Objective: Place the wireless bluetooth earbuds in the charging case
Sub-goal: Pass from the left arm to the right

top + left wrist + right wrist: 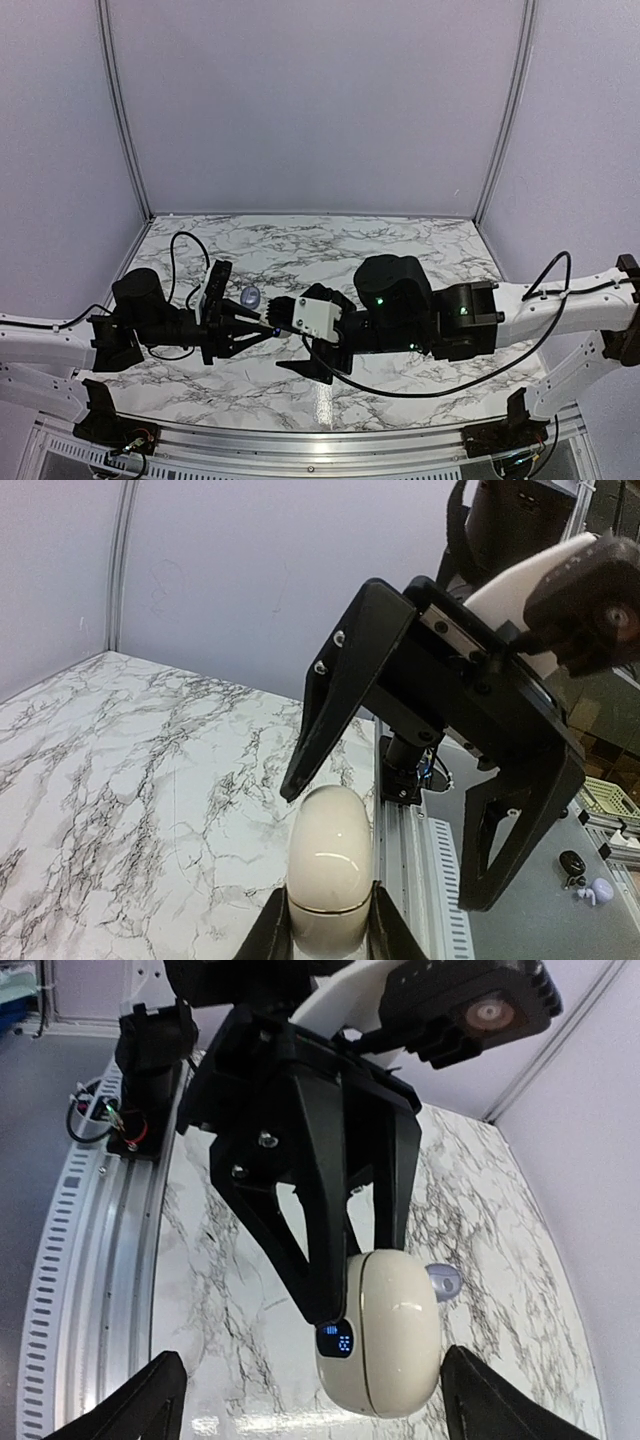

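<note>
The charging case (328, 865) is a cream egg-shaped shell with its lid closed. A blue display is lit on its side (336, 1340). My left gripper (328, 932) is shut on the case and holds it above the marble table, near the front edge. My right gripper (315, 1410) is open, with the jaws spread wide on either side of the case (395, 1335) and not touching it. A greyish-lilac oval object lies on the table just behind the case; it also shows in the top view (250, 297). What may be an earbud lies on the grey floor beyond the rail.
The aluminium rail (410, 860) runs along the table's front edge, right below the case. Black cables (185, 262) loop over the left arm. A small pale piece (600, 890) and a black piece (572, 863) lie on the grey floor beyond the rail.
</note>
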Robot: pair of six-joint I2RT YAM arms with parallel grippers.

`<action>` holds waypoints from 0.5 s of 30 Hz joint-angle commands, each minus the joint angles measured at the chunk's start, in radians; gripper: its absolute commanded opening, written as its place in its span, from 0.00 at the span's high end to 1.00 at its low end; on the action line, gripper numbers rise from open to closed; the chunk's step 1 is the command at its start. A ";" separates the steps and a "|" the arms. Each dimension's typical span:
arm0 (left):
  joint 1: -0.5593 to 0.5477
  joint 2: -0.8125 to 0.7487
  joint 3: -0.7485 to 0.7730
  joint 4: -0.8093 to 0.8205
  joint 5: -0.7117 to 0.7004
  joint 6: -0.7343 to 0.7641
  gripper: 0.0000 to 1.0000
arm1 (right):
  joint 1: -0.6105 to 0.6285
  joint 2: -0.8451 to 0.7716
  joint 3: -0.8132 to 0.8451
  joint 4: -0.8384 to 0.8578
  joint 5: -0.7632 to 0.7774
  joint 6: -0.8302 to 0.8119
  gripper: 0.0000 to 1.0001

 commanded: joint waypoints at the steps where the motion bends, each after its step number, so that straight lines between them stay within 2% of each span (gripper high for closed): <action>1: 0.013 0.020 0.053 0.001 -0.024 -0.057 1.00 | 0.042 0.042 0.058 -0.027 0.210 -0.084 0.12; 9: 0.025 0.097 0.103 -0.027 -0.017 -0.158 1.00 | 0.080 0.115 0.098 -0.008 0.406 -0.166 0.15; 15: 0.037 0.131 0.125 -0.040 0.010 -0.196 1.00 | 0.090 0.139 0.099 -0.020 0.475 -0.215 0.24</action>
